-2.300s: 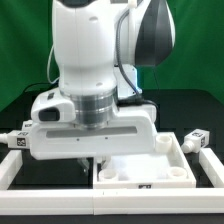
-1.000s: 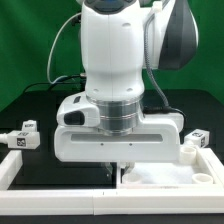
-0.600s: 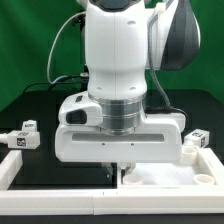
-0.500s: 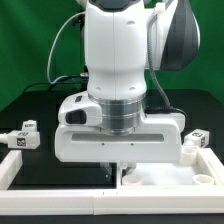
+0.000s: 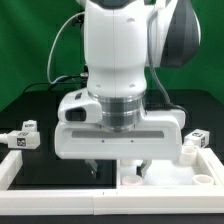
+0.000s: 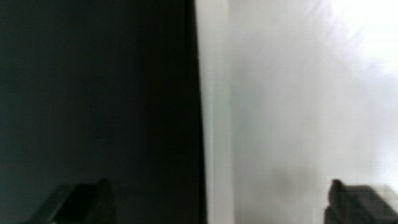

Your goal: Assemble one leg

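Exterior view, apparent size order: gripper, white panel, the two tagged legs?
1. gripper: largest in frame.
2. white panel: partly hidden by it.
3. leg on the exterior view's left and leg on the exterior view's right: alike, not ranked.

Exterior view: the gripper [image 5: 117,172] body hides much of the white panel [image 5: 172,180]; wrist view: a blurred white surface [image 6: 294,100] of uncertain identity, with the fingertips [image 6: 80,205] cut by the picture's edge.

Lab, robot arm [image 5: 115,50], green backdrop [image 5: 30,40], tagged leg [image 5: 27,131]
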